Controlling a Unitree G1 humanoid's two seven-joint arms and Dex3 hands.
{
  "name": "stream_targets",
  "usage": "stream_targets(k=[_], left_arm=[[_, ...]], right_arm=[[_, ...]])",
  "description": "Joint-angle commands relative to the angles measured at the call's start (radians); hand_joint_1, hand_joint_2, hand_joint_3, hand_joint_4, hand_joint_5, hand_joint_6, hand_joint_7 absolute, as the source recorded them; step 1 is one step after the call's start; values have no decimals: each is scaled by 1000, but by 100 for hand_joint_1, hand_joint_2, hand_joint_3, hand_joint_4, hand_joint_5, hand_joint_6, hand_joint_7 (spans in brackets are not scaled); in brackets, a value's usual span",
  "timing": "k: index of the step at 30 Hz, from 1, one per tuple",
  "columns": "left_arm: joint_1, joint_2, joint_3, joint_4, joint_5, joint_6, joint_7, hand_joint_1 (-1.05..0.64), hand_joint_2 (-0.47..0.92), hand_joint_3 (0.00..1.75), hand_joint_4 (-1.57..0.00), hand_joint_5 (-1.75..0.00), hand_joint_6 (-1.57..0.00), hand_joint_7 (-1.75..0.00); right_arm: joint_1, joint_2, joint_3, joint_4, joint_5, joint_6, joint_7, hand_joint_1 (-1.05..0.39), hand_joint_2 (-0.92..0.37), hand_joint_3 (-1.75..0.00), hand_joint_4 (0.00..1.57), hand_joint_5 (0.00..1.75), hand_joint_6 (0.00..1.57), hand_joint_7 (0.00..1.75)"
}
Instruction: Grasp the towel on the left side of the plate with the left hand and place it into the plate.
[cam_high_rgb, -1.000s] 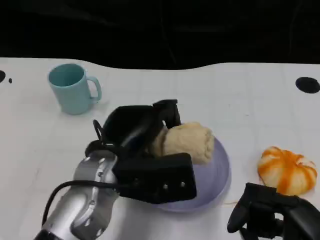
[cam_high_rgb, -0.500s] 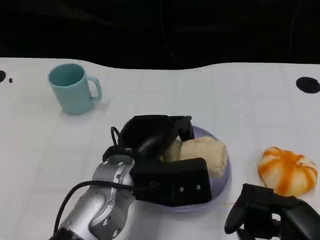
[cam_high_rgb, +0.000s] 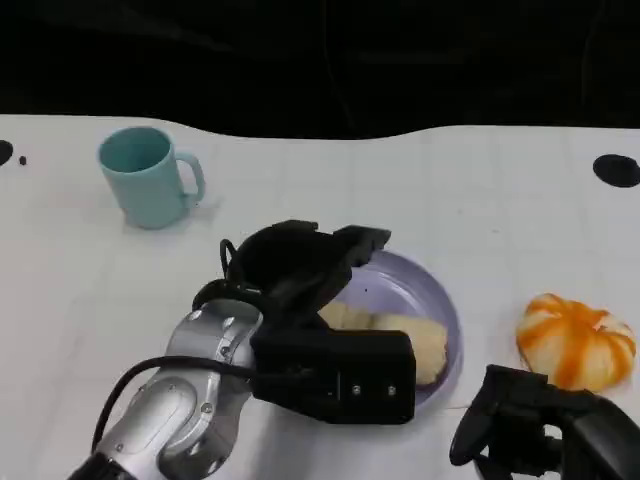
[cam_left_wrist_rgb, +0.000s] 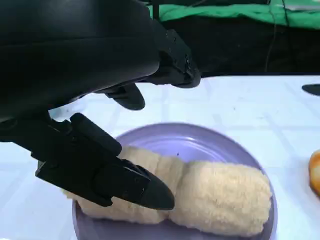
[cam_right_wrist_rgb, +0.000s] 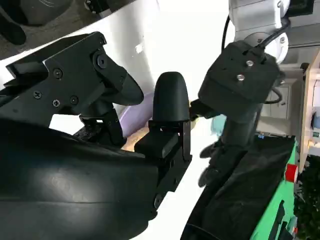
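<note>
text: none legible | labels: none | brands: none | right wrist view background possibly too blurred to read

It looks like a robot lab: a white desk (cam_high_rgb: 420, 190) with black dots, dark and green cloth (cam_left_wrist_rgb: 235, 12) behind, and shelves (cam_right_wrist_rgb: 311, 115) by it.

**Count of things on the worktop**

One rolled beige towel (cam_high_rgb: 405, 340), one lilac plate (cam_high_rgb: 425, 290), one teal mug (cam_high_rgb: 145, 178), one orange-and-white pumpkin-shaped toy (cam_high_rgb: 575, 342), and two black hands: left (cam_high_rgb: 305, 300), right (cam_high_rgb: 545, 432).
</note>
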Motion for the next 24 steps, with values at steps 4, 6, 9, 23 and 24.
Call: stream_targets(k=[4, 6, 9, 23, 24], left_arm=[[37, 68, 44, -119, -6, 2, -38, -72, 92, 13, -18, -44, -21, -1], [58, 86, 61, -157, -16, -3, -47, -70, 92, 13, -22, -46, -23, -3], [98, 113, 97, -213, -40, -13, -53, -67, 92, 13, -28, -50, -27, -5], [377, 24, 442, -420, -586, -91, -13, -23, 92, 17, -74, -95, -83, -25], [394, 17, 458, -439, -621, -79, -18, -21, 92, 19, -77, -98, -86, -26]], right_arm=[[3, -9, -20, 0, 16, -3, 7, -3, -59, -112, 72, 175, 61, 148], [3, -9, -20, 1, 16, -5, 8, -3, -59, -112, 73, 175, 61, 148], [0, -9, -22, 9, 14, -9, 10, -4, -58, -112, 73, 175, 61, 147], [-7, -8, -26, 24, 15, -23, 15, -5, -59, -110, 73, 175, 61, 146], [-8, -8, -26, 24, 15, -25, 15, -5, -59, -110, 73, 175, 61, 146]])
